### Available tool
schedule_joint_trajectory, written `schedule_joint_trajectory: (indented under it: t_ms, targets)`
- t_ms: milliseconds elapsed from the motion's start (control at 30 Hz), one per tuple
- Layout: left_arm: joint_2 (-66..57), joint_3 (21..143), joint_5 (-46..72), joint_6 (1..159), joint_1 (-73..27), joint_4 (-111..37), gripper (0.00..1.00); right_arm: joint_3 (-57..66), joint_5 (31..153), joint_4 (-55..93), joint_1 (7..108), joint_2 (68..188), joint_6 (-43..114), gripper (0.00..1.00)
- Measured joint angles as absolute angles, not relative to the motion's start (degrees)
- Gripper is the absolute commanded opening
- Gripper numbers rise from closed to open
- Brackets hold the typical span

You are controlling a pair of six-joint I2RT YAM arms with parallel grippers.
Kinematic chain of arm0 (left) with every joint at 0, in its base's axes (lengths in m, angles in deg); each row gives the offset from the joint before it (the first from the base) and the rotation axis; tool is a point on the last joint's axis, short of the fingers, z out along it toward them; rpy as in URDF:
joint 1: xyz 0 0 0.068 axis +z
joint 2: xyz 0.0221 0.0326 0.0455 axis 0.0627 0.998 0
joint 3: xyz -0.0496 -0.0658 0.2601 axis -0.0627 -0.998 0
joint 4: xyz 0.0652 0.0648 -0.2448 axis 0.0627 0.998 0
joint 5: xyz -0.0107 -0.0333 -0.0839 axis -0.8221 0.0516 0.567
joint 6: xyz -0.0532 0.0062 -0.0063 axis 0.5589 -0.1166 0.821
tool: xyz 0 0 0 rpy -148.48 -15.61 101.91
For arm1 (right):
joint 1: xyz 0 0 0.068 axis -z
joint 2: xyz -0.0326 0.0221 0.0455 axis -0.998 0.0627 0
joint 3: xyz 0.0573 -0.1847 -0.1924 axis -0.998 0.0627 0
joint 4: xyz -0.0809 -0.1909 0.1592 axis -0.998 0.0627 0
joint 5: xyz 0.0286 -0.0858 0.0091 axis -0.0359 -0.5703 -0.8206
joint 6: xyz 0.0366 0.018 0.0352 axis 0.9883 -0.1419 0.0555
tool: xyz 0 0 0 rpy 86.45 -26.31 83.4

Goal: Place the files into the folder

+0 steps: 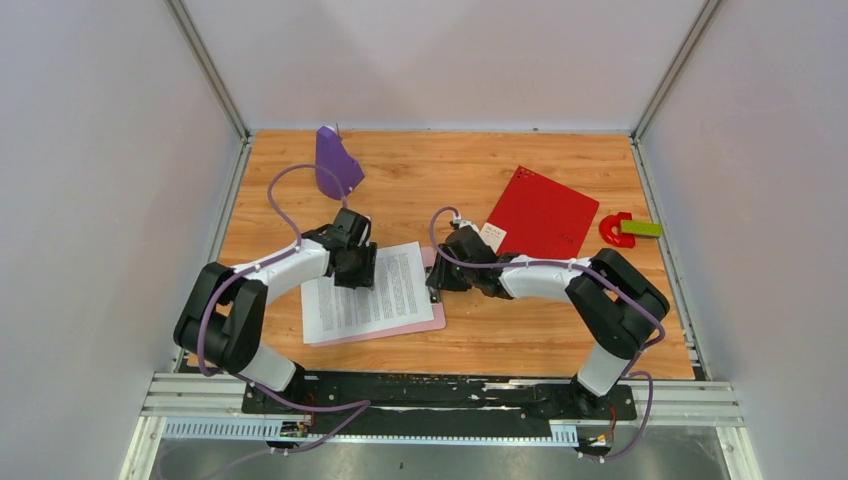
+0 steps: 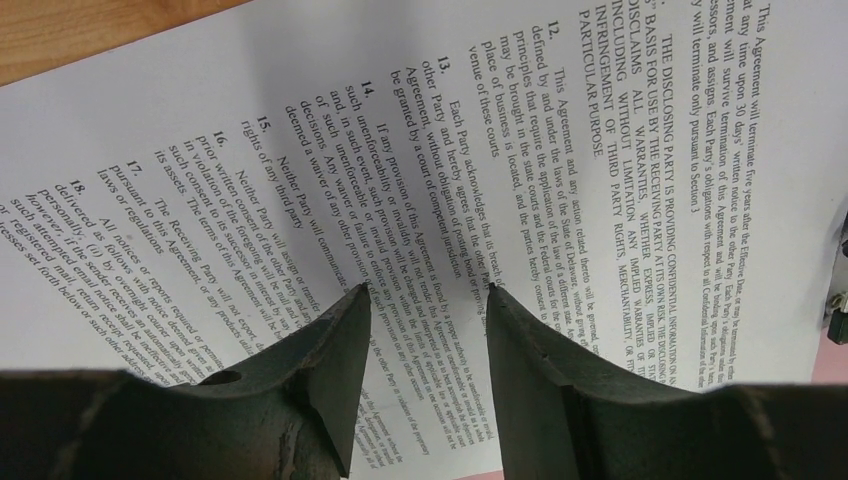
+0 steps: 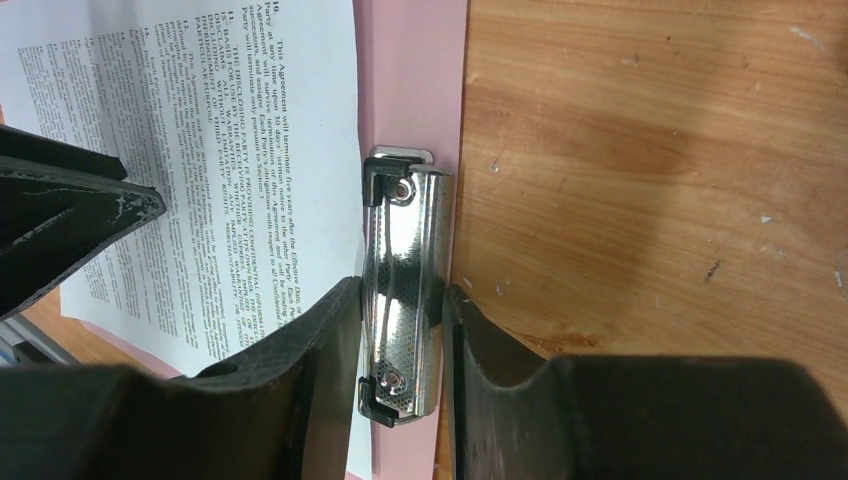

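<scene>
Left wrist: "This Agreement" on files (image 2: pixel 250 120)

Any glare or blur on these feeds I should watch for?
Right wrist: bright glare streaks on the metal clip, right pincer dark and soft. Left wrist: print on the files legible, left pincer soft-edged. Top external: even light, faint shadows.

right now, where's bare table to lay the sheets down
Bare table at the back between the purple object and the red folder, and along the near edge right of the pink clipboard. Crowded mid-table: left pincer on the files, right pincer around the clip.
</scene>
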State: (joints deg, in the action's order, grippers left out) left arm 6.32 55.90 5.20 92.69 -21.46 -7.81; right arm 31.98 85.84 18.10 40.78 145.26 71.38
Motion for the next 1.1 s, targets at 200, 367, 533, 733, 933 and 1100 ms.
schedule_joint_trajectory:
  t_ms: [200,367,533,733,933,1100]
  targets:
    - [6.38,56.97,7.54,93.34,-22.30,-6.78,0.70,32.57,86.04,16.31,40.86,145.26,71.38,0.00]
    - [6.38,59.53,8.63,95.25,-22.58,-4.18,0.73,33.40,86.04,14.63,40.86,145.22,71.42,0.00]
    - [7.21,61.86,6.75,95.53,-22.62,-2.34,0.73,33.46,86.04,13.97,40.86,145.33,71.51,0.00]
    - [10.60,61.86,4.15,95.03,-22.62,-1.86,0.69,33.46,86.04,13.95,40.86,145.33,71.49,0.00]
    - [11.13,61.84,4.83,92.84,-22.80,-2.21,0.65,33.44,86.10,13.95,40.95,145.37,71.49,0.00]
    - [11.13,61.80,5.81,92.08,-24.39,-3.55,0.64,33.33,86.28,14.06,40.97,145.44,71.49,0.00]
